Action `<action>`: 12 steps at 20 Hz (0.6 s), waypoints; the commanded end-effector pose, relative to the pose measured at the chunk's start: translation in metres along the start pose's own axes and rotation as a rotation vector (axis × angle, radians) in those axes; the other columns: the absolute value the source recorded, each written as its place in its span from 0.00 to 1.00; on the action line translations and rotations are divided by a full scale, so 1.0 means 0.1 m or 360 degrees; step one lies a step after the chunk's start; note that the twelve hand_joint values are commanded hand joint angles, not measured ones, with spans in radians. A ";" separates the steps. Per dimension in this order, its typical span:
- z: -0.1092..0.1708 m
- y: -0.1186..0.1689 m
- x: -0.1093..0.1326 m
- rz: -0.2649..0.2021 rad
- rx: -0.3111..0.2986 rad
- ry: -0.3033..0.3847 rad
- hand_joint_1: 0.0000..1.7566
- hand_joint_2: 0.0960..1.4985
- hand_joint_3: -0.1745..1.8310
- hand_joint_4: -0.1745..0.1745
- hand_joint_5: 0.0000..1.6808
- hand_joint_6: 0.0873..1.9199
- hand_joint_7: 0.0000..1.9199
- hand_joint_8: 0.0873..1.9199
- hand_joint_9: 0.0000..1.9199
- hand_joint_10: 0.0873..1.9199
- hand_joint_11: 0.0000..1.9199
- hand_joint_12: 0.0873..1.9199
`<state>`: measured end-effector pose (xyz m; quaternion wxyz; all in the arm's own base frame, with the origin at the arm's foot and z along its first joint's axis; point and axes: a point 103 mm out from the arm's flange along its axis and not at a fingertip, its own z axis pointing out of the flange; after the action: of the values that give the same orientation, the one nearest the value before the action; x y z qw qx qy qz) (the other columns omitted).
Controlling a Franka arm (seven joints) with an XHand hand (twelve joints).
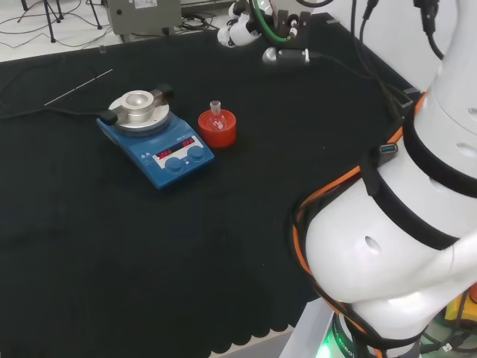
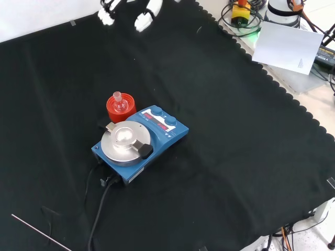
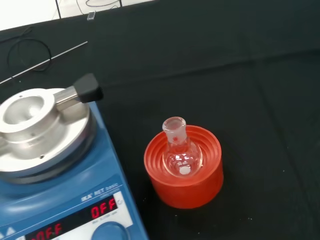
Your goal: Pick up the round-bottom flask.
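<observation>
Front view has the black and white hand (image 2: pixel 125 13) at the top edge, high over the black cloth (image 2: pixel 235 157), fingers spread and straight, holding nothing. Well below it, the small clear glass round-bottom flask (image 2: pixel 120 102) sits upright in a red ribbed ring stand (image 2: pixel 119 111), just beside a blue hotplate stirrer (image 2: pixel 140 144) with a round metal top.
</observation>
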<state>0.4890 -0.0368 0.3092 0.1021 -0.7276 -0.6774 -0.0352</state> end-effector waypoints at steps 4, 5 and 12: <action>0.53 0.58 -0.16 -0.0077 -0.0008 0.0141 0.38 0.53 0.32 0.47 0.35 0.00 0.14 0.27 0.21 0.29 0.00 0.64; 0.59 0.60 -0.11 -0.0091 0.0003 0.0143 0.38 0.53 0.33 0.47 0.36 0.00 0.15 0.27 0.21 0.29 0.00 0.64; 0.95 0.76 -0.25 -0.0096 0.0067 0.0188 0.39 0.52 0.33 0.47 0.39 0.00 0.16 0.27 0.22 0.29 0.00 0.64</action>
<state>0.5293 -0.0456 0.2525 0.1348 -0.7139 -0.6852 -0.0515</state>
